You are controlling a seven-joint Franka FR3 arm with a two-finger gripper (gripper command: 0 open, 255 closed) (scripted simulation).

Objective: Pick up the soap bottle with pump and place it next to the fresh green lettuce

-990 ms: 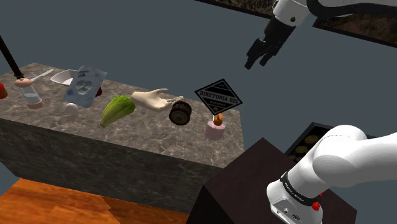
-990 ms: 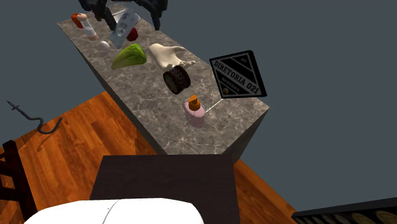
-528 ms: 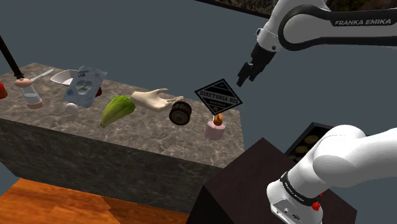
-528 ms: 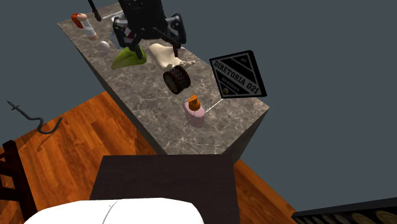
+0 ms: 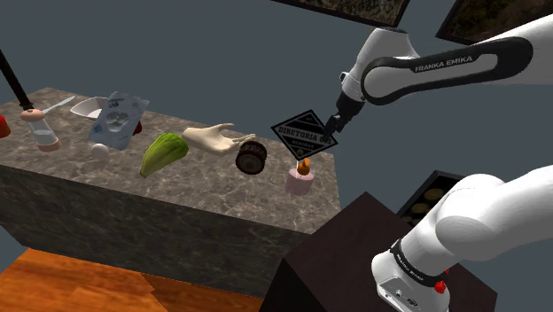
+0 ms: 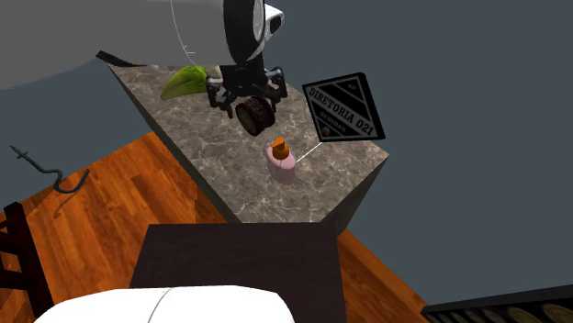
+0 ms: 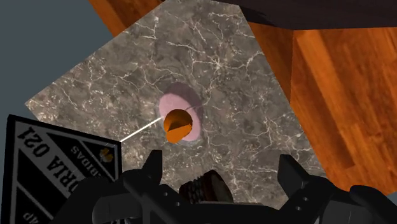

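Pink soap bottle (image 5: 299,182) with an orange pump stands upright near the right end of the marble desk (image 5: 177,191) in the shoulder view, on the near side of a black diamond sign (image 5: 304,135). The green lettuce (image 5: 164,152) lies well to its left, beyond a small dark wheel (image 5: 251,157). The black fingers (image 7: 153,168) hang over the bottle, spread apart and pinching nothing. In the second exterior view the arm hides much of the lettuce. The wrist view cuts off the sign.
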